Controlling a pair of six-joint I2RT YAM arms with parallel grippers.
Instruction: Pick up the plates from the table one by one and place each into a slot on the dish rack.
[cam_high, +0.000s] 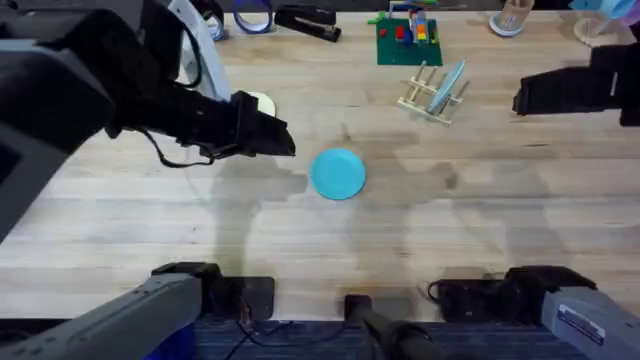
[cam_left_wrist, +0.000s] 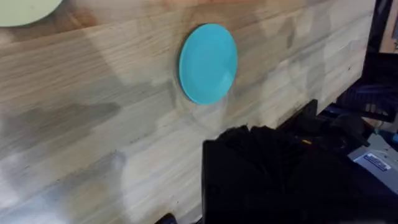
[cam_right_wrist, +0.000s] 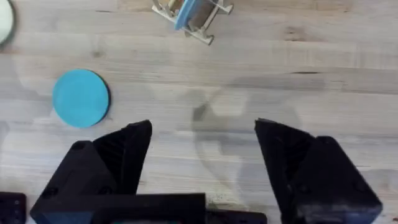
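My left gripper (cam_high: 283, 140) hangs over the left half of the large light wood butcher-block table (cam_high: 120, 220), at the end of my dark arm that crosses the upper left of the overhead view. Its fingers are together. Just behind its tip, partly hidden by the arm, lies the small round pale yellow plate (cam_high: 262, 103), flat on the wood.

Right of that gripper, near the middle of the table, lies the small round turquoise blue plate (cam_high: 338, 173), flat and touched by nothing. My left wrist camera sees it too (cam_left_wrist: 208, 63), with the yellow plate's edge (cam_left_wrist: 28, 9) in a corner.

Farther right and toward the back stands the small pale wooden dish rack with upright dowel pegs (cam_high: 430, 95). The thin light blue plate (cam_high: 450, 82) stands tilted on edge in one of its slots. Behind the rack sits a green brick baseplate (cam_high: 405, 40) with coloured bricks on it.

My right gripper (cam_right_wrist: 202, 143) hovers above bare wood, well right of the turquoise plate, its two black fingers (cam_right_wrist: 124, 149) spread wide apart and holding nothing.
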